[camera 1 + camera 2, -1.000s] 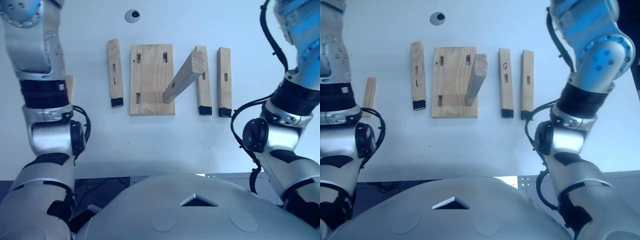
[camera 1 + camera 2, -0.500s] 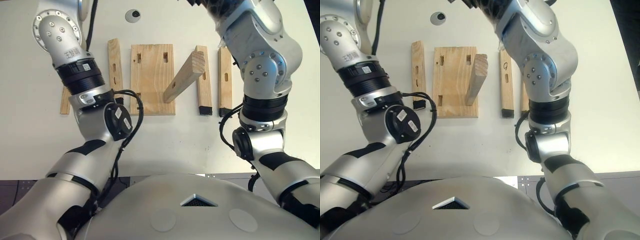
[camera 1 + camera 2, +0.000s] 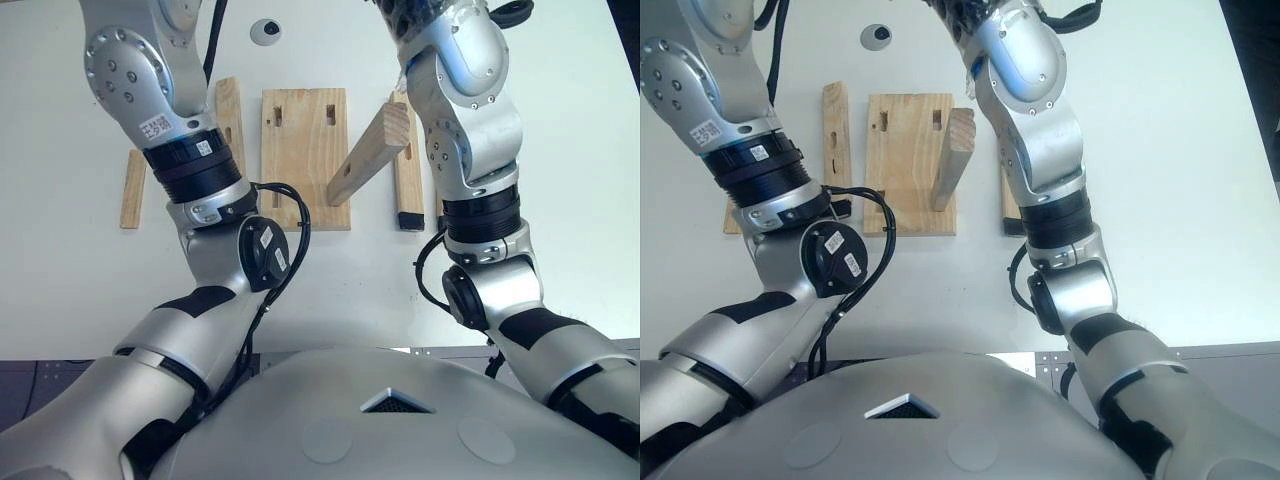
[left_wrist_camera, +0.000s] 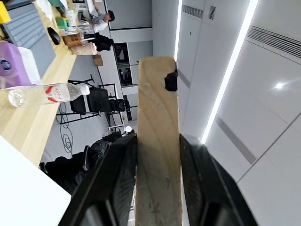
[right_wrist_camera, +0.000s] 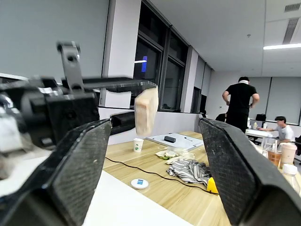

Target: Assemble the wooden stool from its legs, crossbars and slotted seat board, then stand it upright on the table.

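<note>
The left hand [image 4: 157, 141] pinches a flat, pale wooden bar [image 4: 157, 99], held off the white surface [image 3: 560, 150] and away from the seat board [image 3: 305, 150]. The right hand [image 5: 155, 141] is spread, with that bar ahead of it. A square-cut leg [image 3: 368, 155] leans in the grainy seat board's slot.

The wooden piece [image 4: 157, 103] clamped in the left gripper [image 4: 158, 139] runs off the picture's edge behind the fingers [image 4: 117, 188] — its length cannot be told, nor what the dark mark at its far tip is. From the right gripper [image 5: 155, 127], its fingers spread wide, that left gripper looks blurred. On the surface [image 3: 60, 250] below both grippers, the right arm covers part of one leg [image 3: 404, 195], the left arm the near half of another [image 3: 229, 105].
</note>
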{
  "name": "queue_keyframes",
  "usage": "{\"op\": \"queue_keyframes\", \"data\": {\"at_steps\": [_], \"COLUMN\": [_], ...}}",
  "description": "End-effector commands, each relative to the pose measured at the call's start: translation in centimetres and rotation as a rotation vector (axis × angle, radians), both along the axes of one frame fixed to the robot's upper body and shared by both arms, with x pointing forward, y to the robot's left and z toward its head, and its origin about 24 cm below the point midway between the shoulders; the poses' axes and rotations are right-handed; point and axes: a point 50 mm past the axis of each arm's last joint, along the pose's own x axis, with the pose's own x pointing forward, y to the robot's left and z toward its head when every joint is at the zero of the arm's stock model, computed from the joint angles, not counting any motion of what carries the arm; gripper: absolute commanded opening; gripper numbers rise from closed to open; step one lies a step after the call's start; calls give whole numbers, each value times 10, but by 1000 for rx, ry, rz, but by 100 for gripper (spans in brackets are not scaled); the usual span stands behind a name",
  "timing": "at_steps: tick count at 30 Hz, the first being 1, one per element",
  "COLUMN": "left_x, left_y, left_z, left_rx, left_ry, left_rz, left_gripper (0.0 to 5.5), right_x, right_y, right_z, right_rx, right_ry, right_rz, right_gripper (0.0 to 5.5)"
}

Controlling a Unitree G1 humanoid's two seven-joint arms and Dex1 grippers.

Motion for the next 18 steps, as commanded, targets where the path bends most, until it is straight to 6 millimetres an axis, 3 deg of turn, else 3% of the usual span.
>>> {"op": "queue_keyframes", "data": {"at_steps": [1,18], "left_x": [-3,-5], "left_y": [-20,-25], "left_z": [-11,-17], "left_rx": [-25,-3], "left_ry": [46,59], "left_rz": [-67,-76], "left_gripper": [127,127], "right_x": [-1,3], "right_y": [12,16], "right_z": [7,14], "right_rx": [10,-11], "right_ry": [-29,-72], "right_rz": [32,15], "right_gripper": [343,70]}}
